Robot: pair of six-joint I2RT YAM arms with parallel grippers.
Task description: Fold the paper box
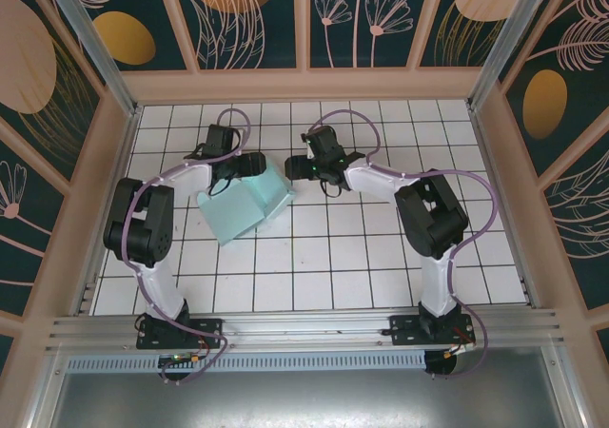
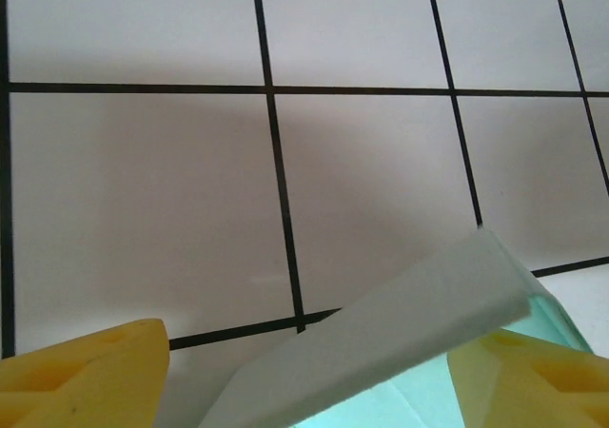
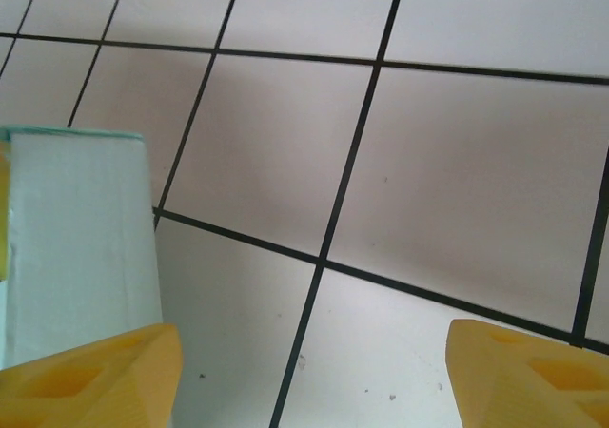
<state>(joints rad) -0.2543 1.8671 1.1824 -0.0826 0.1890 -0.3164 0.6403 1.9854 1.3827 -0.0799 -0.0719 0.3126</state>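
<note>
The paper box (image 1: 244, 204), pale turquoise with creased panels, lies partly raised on the white tiles left of centre. My left gripper (image 1: 255, 165) sits at its far edge. In the left wrist view a grey-white flap of the box (image 2: 400, 338) slants up between the yellow fingers (image 2: 90, 376); it touches the right one and stays apart from the left one, so the left gripper (image 2: 309, 380) is open. My right gripper (image 1: 303, 167) hovers just right of the box's far corner. A box panel (image 3: 76, 238) stands beside its left finger (image 3: 90, 380). Bare tile lies between the fingers of this open gripper (image 3: 314, 376).
Wooden frame walls (image 1: 114, 181) close in the tiled floor (image 1: 343, 257) on the left, right and back. An aluminium rail (image 1: 304, 328) with both arm bases runs along the near edge. Free tiles spread in front of and to the right of the box.
</note>
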